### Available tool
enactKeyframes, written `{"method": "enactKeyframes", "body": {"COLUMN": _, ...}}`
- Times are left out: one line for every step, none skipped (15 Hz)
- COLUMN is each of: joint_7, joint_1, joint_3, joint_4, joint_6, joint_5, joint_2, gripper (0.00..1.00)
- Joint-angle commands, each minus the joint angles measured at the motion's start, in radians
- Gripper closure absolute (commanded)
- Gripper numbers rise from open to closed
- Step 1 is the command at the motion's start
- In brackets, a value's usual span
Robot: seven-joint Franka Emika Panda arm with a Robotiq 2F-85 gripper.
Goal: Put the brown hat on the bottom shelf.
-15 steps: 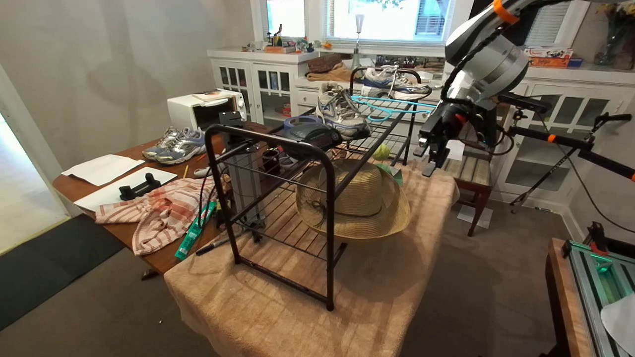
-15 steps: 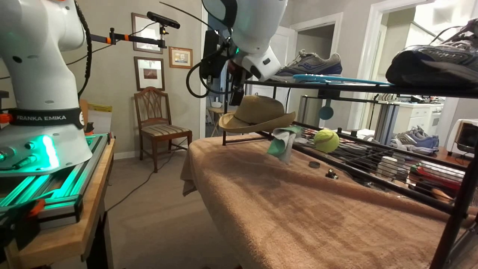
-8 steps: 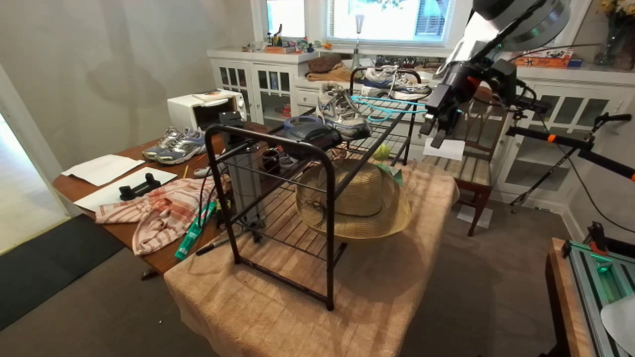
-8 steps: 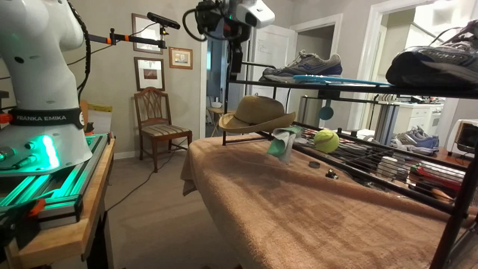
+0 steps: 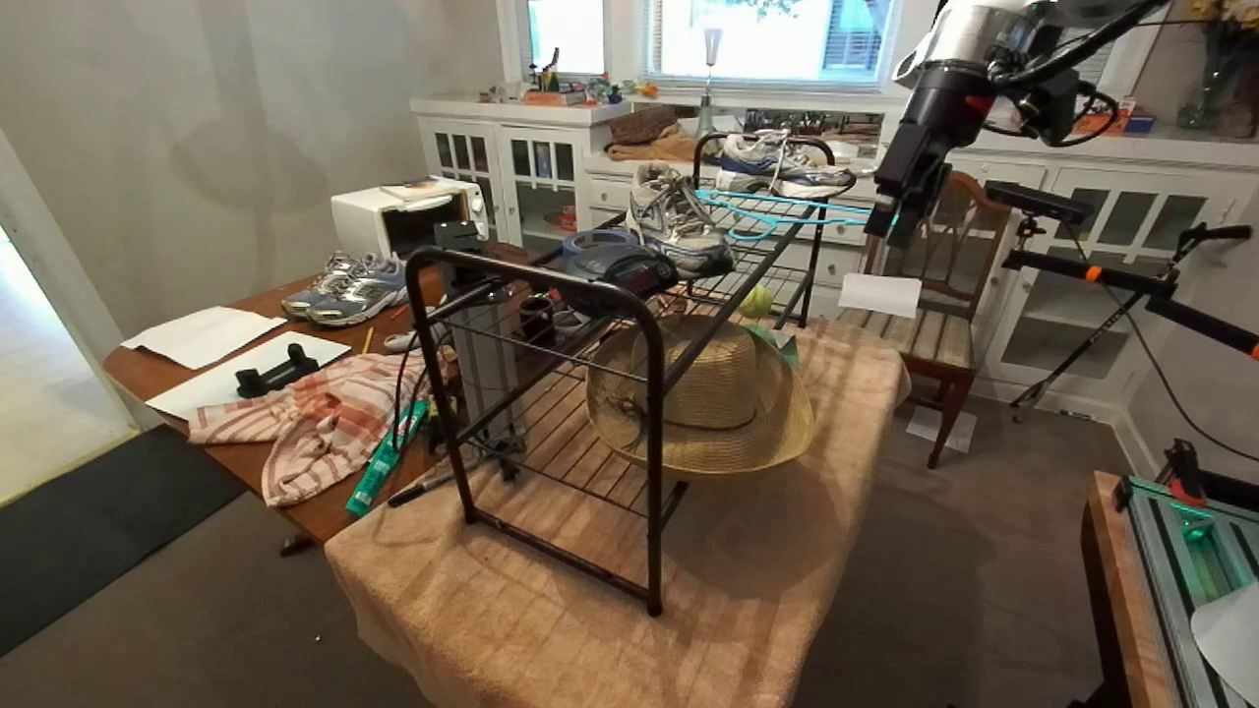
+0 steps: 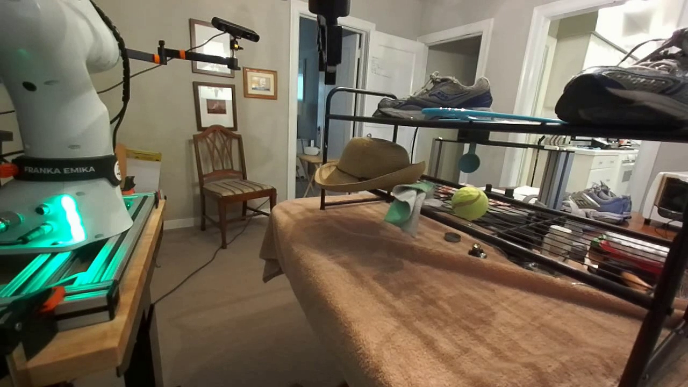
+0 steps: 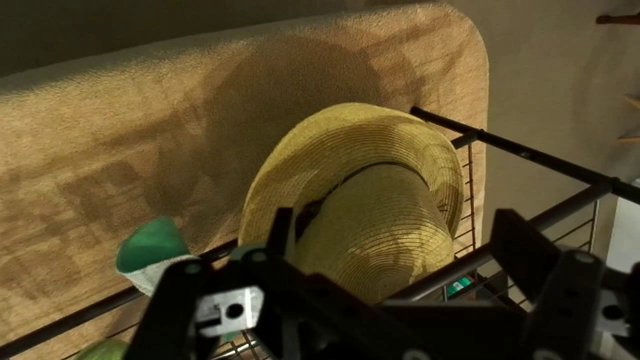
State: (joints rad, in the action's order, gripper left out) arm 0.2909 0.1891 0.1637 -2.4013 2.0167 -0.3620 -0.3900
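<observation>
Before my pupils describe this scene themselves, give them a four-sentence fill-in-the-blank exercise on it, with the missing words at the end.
The brown hat sits on the bottom shelf with its crown pointing ____.
A partly green cloth lies ____ the hat and the tennis ball.
The gripper stands open and holds ____.
The seat of the wooden chair is patterned with ____.
Missing words: up; between; nothing; stripes.
</observation>
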Motion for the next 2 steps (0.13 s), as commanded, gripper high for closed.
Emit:
{"method": "enactKeyframes", "body": {"joint_7": -0.008, "joint_1": -0.028, "joint_3": 0.027, "joint_4": 0.001, "joint_6": 0.001, "joint_5": 0.011, "joint_2": 0.005, "gripper": 0.00}}
{"method": "enactKeyframes", "body": {"joint_7": -0.008, "joint_1": -0.028, "joint_3": 0.027, "joint_4": 0.001, "joint_6": 0.001, "joint_5": 0.011, "joint_2": 0.008, "gripper": 0.00}}
